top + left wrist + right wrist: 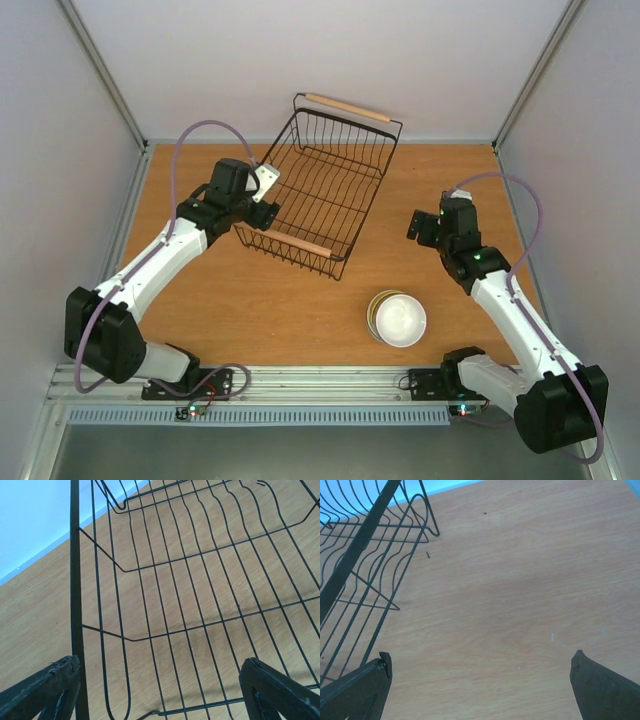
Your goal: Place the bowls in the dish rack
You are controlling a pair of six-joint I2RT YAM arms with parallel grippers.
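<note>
The stacked bowls [398,319] (white on top) sit on the tabletop [250,310] near the dish rack [325,190]. The left gripper [160,690], fingers apart, straddles its left rim; the right gripper [480,685], likewise apart, hovers right of it.

left fingers [45,690]: dish rack [75,580] rim between them | right fingers [355,690]: open table [510,605] between, rack just beside

The left arm [150,268] and right arm [520,315] stretch forward. The left gripper [262,213] and right gripper [420,226] have jaws spread wide.
</note>
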